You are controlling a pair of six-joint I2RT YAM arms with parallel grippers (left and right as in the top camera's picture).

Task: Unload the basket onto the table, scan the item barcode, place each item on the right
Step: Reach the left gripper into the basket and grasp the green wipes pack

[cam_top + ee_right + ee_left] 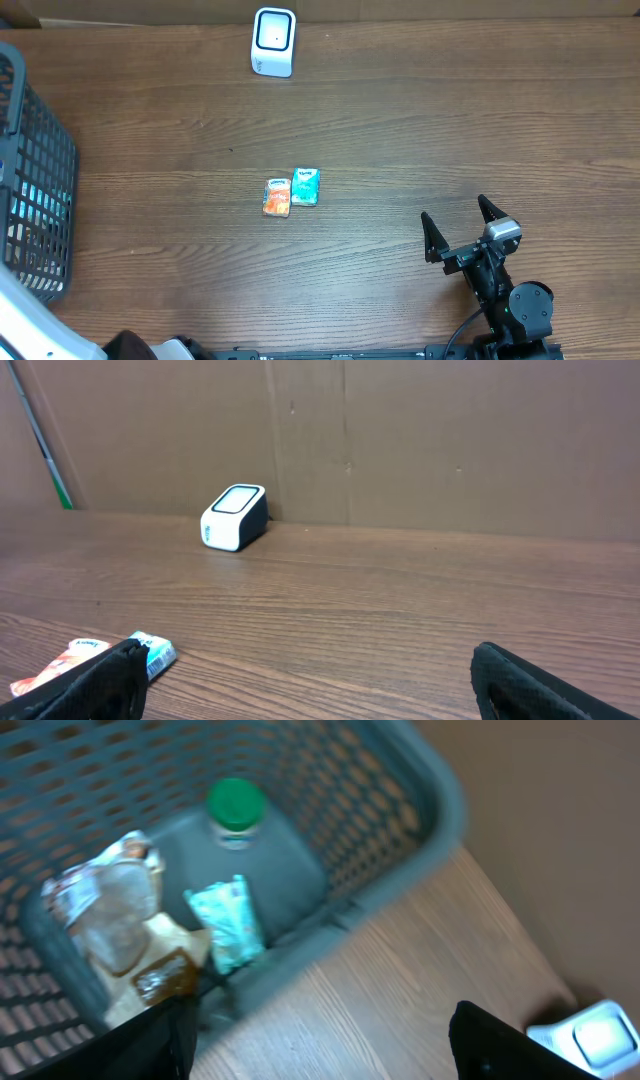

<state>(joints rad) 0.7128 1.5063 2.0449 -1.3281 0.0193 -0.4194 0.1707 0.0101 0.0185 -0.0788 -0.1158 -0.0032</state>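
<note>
Orange packet [277,197] beside teal packet [306,186] (flat)

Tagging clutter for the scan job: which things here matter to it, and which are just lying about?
Job (likely): white scanner; basket; its green-capped bottle, teal packet and clear-wrapped pack, below the open left fingers.
Lying about (likely): orange packet and teal pouch, side by side mid-table.
</note>
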